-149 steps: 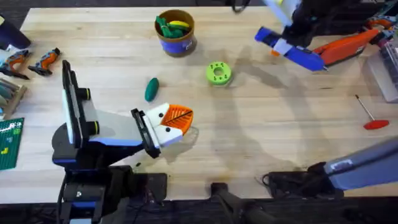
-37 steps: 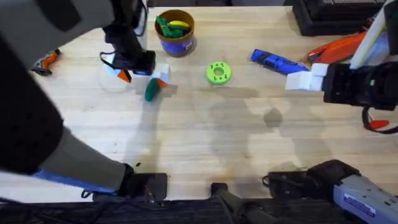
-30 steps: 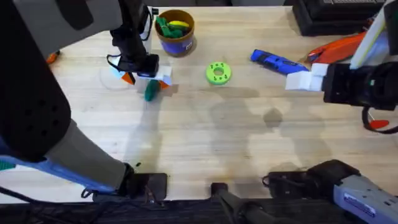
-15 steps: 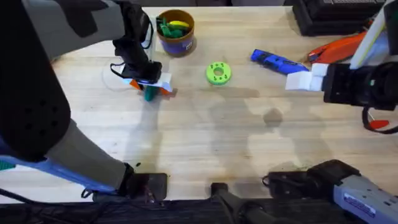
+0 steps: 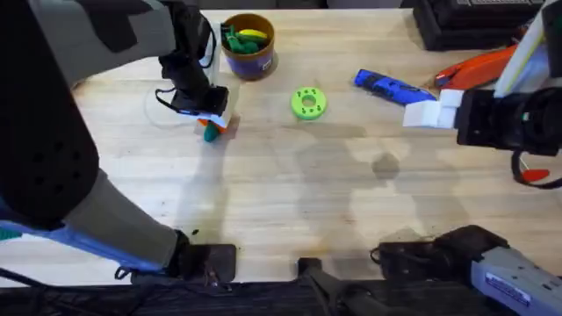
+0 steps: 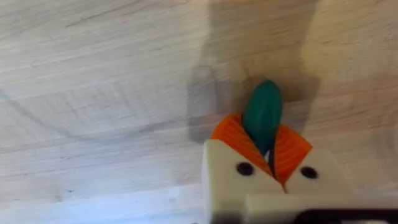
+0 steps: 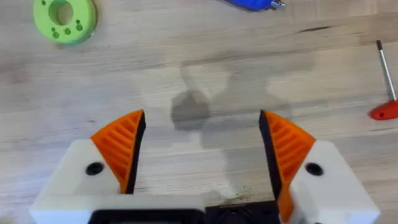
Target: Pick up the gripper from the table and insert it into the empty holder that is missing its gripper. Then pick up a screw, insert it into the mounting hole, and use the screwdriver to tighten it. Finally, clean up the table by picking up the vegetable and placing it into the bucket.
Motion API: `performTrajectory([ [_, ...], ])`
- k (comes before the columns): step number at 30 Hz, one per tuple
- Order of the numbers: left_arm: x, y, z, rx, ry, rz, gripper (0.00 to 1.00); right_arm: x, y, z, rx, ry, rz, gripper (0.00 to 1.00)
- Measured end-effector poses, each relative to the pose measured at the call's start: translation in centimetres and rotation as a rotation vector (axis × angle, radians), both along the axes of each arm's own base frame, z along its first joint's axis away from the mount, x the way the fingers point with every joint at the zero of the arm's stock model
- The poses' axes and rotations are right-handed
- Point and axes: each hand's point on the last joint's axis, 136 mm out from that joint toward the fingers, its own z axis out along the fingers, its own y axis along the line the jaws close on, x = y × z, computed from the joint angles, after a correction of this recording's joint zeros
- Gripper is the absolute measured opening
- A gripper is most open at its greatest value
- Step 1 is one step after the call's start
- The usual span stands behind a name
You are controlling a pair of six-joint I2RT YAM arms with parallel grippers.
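Note:
The dark green vegetable (image 5: 210, 134) lies on the table in front and to the left of the blue bucket (image 5: 248, 46). My left gripper (image 5: 211, 124) is down on it. In the left wrist view the orange pads (image 6: 229, 133) press both sides of the vegetable (image 6: 262, 112), so the left gripper (image 6: 264, 134) is shut on it. My right gripper (image 5: 428, 112) hovers open at the right, just in front of the blue screwdriver (image 5: 392, 88). The right gripper (image 7: 202, 149) has bare table between its pads. The loose gripper tip, the holder and the screw are out of view.
A lime-green disc (image 5: 307, 103) lies mid-table, right of the vegetable. A thin red-handled screwdriver (image 7: 385, 107) lies at the right edge. The bucket holds green and yellow pieces. An orange object (image 5: 479, 63) and a black box sit at the back right.
My left gripper came down and toward the front onto the vegetable, and its pads closed around it. The right arm has not moved in the last second.

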Motion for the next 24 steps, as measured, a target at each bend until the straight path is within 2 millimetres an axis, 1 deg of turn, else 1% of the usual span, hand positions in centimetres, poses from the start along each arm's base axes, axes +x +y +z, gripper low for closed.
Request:
performTrajectory([
  [6,0.0,0.0,0.1,0.000,-0.002,0.043,0.025,0.0,0.0,0.0,0.002,-0.001,-0.003,0.990],
  [9,0.0,0.0,1.1,-0.005,-0.021,0.055,0.025,0.0,0.0,0.0,0.002,-0.001,-0.002,0.989],
  [12,0.0,-0.4,3.5,-0.032,-0.070,0.060,0.025,0.0,0.0,0.0,0.001,0.000,-0.003,0.989],
  [15,1.1,-1.2,7.4,-0.065,-0.183,0.050,0.025,0.0,0.0,0.0,0.001,0.000,-0.003,0.989],
  [17,2.2,-2.2,10.4,-0.090,-0.281,0.026,0.025,0.0,0.0,0.0,0.002,0.000,-0.003,0.989],
  [20,3.5,-4.2,14.3,-0.125,-0.409,-0.026,0.025,0.0,0.0,0.0,0.001,0.000,-0.003,0.989],
  [21,4.9,-6.8,16.6,-0.163,-0.510,-0.086,0.025,0.0,0.0,0.0,0.002,0.000,-0.003,0.989],
  [23,5.5,-8.9,17.2,-0.198,-0.553,-0.128,0.025,0.0,0.0,0.0,0.002,0.000,-0.003,0.989],
  [24,6.4,-12.5,17.2,-0.257,-0.592,-0.188,0.025,0.0,0.0,0.0,0.001,0.000,-0.003,0.989],
])
